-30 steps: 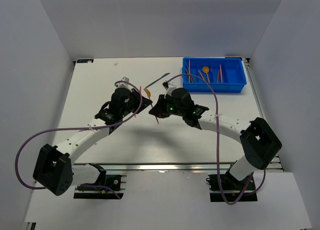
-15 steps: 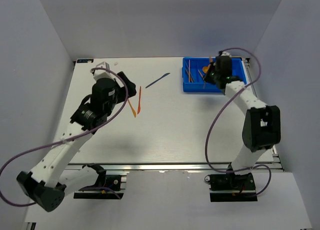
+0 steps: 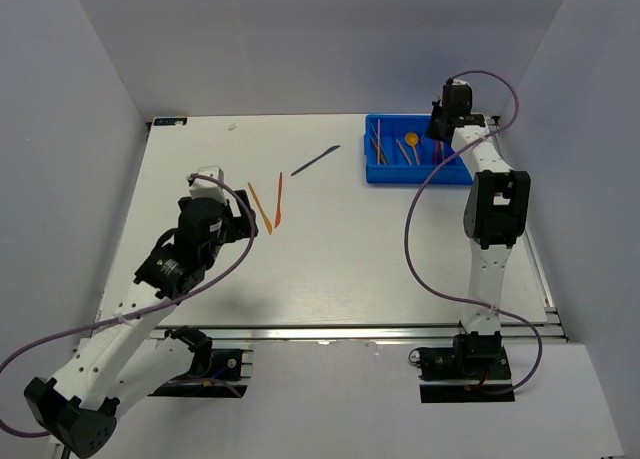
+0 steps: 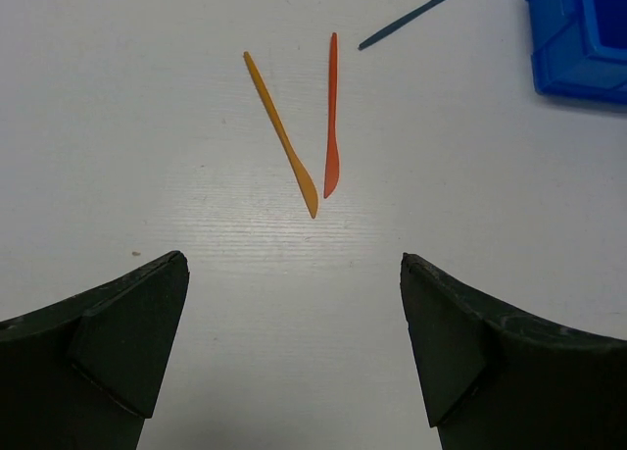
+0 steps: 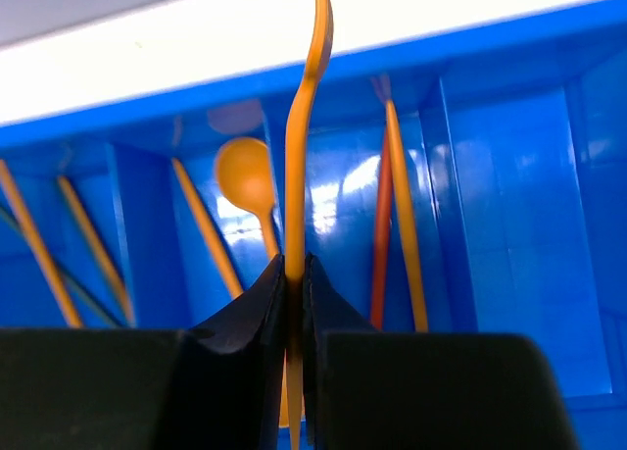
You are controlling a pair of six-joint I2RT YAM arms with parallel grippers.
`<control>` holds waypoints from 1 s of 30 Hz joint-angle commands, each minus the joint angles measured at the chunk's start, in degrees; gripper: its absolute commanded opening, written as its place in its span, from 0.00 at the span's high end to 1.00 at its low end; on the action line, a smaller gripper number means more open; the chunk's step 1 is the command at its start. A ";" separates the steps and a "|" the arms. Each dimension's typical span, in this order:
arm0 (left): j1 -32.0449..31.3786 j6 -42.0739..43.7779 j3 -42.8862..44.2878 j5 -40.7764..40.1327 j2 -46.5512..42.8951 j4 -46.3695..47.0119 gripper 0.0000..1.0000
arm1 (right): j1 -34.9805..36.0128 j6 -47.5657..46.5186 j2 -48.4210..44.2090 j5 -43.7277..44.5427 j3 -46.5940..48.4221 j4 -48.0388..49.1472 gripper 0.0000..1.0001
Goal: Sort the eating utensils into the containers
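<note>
My right gripper (image 5: 295, 274) is shut on a thin orange utensil (image 5: 306, 107), seen edge-on, which hangs over the blue tray (image 5: 509, 225). An orange spoon (image 5: 245, 175) and several orange and red sticks lie in the tray's compartments. From above, the right gripper (image 3: 440, 129) is over the tray's (image 3: 420, 175) far side. My left gripper (image 4: 294, 274) stands open above bare table. An orange knife (image 4: 281, 136) and a red-orange knife (image 4: 332, 117) lie just ahead of it. A dark blue knife (image 4: 414, 16) lies farther off, towards the tray.
The two orange knives (image 3: 260, 208) (image 3: 279, 199) lie left of the table's middle, the dark knife (image 3: 315, 160) between them and the tray. White walls close in the table on three sides. A purple cable loops from each arm.
The right arm swung from the table's middle out over the tray, carrying the orange utensil. The left gripper opened wide and drew back toward the near left, with two orange knives lying before it.
</note>
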 commanded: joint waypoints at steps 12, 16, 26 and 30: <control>-0.02 2.05 -0.48 1.23 -2.28 3.12 0.02 | -0.63 -2.95 -1.52 1.26 -5.56 4.10 1.00; -0.02 1.78 -0.65 1.49 -3.16 3.39 0.02 | -0.63 -3.04 -2.05 1.26 -6.70 3.83 0.87; -0.02 0.55 -0.57 1.14 -2.55 3.30 0.02 | -0.63 -3.83 -5.21 3.19 -3.54 0.32 0.36; -0.02 -1.38 0.22 -0.35 -0.36 2.95 0.02 | -0.54 -3.04 -9.94 2.84 -4.32 -0.12 0.35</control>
